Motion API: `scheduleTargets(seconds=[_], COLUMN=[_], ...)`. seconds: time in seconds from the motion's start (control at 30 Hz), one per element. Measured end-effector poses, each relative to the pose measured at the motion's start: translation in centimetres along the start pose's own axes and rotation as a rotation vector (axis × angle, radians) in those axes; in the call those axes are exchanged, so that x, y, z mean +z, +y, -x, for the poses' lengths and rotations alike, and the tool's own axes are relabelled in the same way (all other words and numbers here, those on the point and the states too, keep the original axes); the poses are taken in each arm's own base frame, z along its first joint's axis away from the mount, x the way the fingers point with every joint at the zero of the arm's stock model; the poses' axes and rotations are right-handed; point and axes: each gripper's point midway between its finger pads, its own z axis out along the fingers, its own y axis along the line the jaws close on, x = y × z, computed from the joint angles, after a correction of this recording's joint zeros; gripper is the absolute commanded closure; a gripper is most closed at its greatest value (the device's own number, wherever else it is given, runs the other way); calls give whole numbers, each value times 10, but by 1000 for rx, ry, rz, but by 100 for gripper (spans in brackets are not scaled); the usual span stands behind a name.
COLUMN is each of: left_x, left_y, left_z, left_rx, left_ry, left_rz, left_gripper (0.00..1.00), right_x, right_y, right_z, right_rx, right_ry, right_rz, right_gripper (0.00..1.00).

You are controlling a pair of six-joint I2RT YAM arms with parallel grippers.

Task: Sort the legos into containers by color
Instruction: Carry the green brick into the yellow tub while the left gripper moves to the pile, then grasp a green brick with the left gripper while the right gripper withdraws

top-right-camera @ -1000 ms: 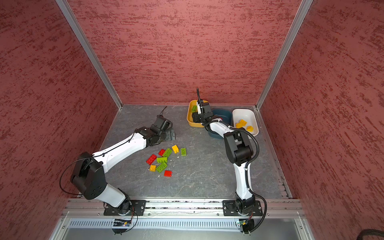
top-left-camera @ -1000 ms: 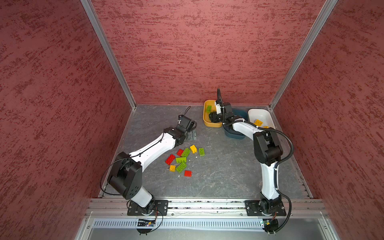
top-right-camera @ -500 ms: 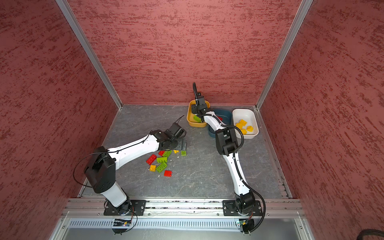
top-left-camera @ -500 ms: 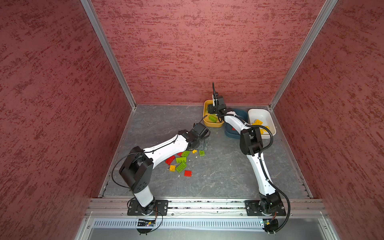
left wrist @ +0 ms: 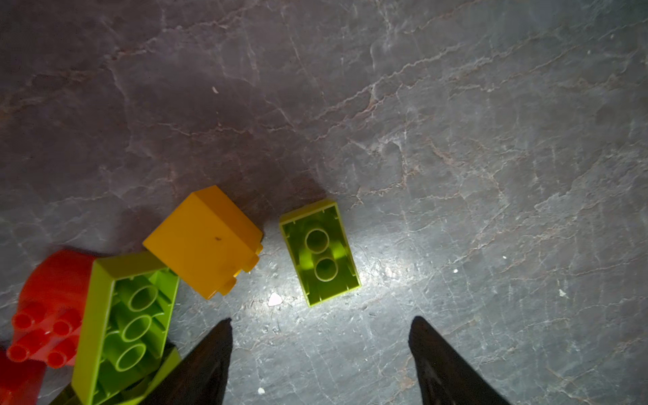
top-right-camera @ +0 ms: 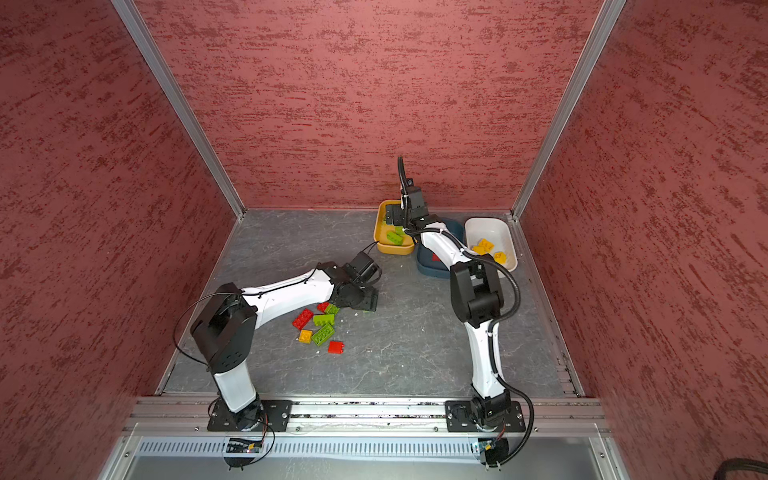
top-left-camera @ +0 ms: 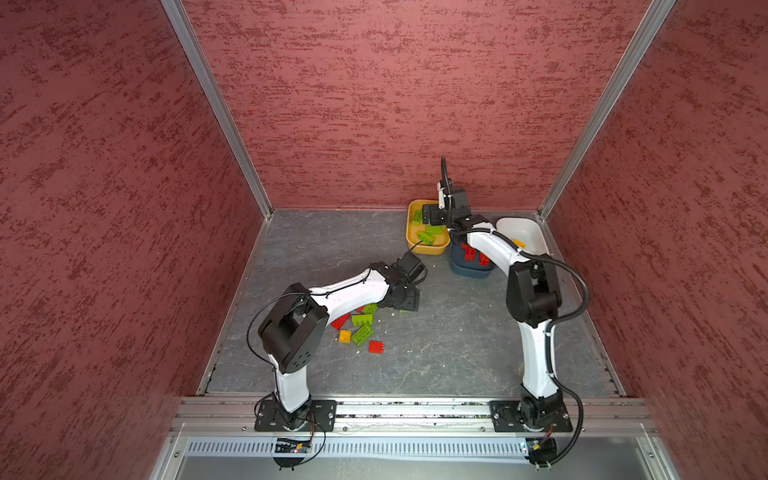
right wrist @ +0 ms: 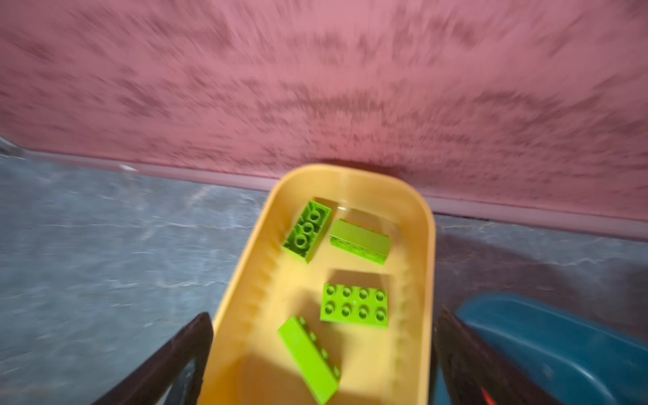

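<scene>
Over on the left, the left tool [left wrist: 321, 319] hangs low over the desk [top-left-camera: 436, 340] with its fingers spread and nothing between them. A small green brick [left wrist: 319, 252] lies upside down just ahead of the fingertips, in line with the gap. Beside it, off one fingertip, a yellow brick [left wrist: 203, 242] rests on its side. Further that way a long green brick [left wrist: 129, 322] and a red brick [left wrist: 52, 298] lean together. These belong to the loose pile [top-left-camera: 361, 328] of mixed reds, greens and yellows, fewer than a dozen by my count, which is the work left. To the right, the right tool [right wrist: 325, 314] hovers spread wide and empty over the near end of the yellow-orange tub [right wrist: 426, 245]. Four green bricks [right wrist: 354, 306] lie on the tub floor beneath and ahead of the tool. The teal tub [right wrist: 561, 333] sits just beside one finger and holds red bricks [top-left-camera: 469, 252]. Farthest right, the white tub [top-right-camera: 490, 226] holds several yellow bricks [top-right-camera: 484, 245]. I would judge the sorting past halfway, with every color already assigned its tub. I can read no brand, label or writing anywhere.
</scene>
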Motion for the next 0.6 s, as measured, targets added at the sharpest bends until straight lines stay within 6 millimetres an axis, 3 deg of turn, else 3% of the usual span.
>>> scheduleTargets(seconds=[0.1, 0.2, 0.27, 0.47, 0.6], left_x=[11, 23, 29, 41, 48], left_y=[-3, -4, -4, -6, -7], left_z=[-2, -1, -3, 1, 2], left_rx=[12, 24, 31, 44, 55], left_ry=[26, 43, 54, 55, 60], left_rz=[13, 30, 39, 57, 62], left_gripper=[25, 26, 27, 31, 32], right_x=[-41, -66, -74, -99, -120], right_y=[1, -1, -4, -23, -29], right_z=[25, 30, 22, -28, -33], right_rx=[29, 46, 56, 98, 122], right_ry=[-106, -156, -156, -99, -116], right_rz=[18, 20, 15, -35, -56], right_gripper=[1, 1, 1, 1, 1])
